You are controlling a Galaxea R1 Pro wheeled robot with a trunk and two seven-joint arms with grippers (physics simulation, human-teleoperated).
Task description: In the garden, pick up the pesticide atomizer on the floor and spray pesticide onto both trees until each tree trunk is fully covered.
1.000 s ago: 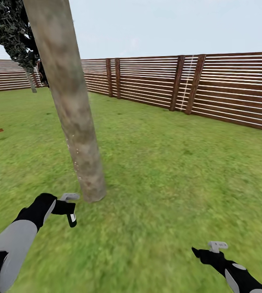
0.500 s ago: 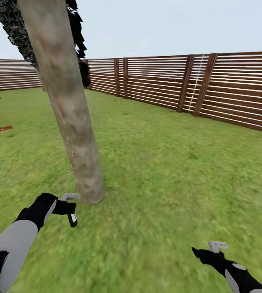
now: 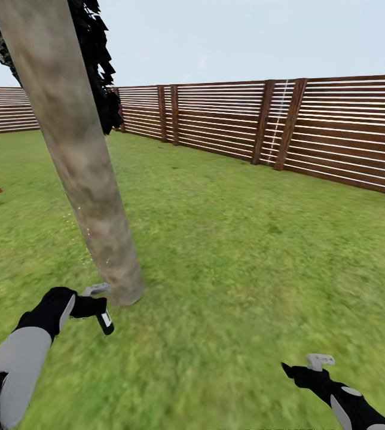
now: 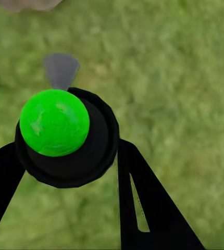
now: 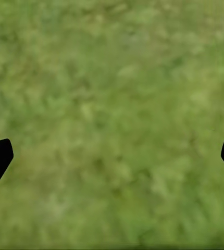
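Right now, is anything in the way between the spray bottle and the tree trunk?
Nothing visible. The left gripper holds the spray bottle right beside the base of the tree trunk, and between them is just bare grass.

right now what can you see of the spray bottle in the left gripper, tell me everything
The pesticide atomizer is a small dark bottle with a white label and a bright green top with a small grey spout, clamped in the left gripper low over the lawn. It hangs tilted, head close to the tree trunk base. The left wrist view shows its round black end with the bright green top between the fingers.
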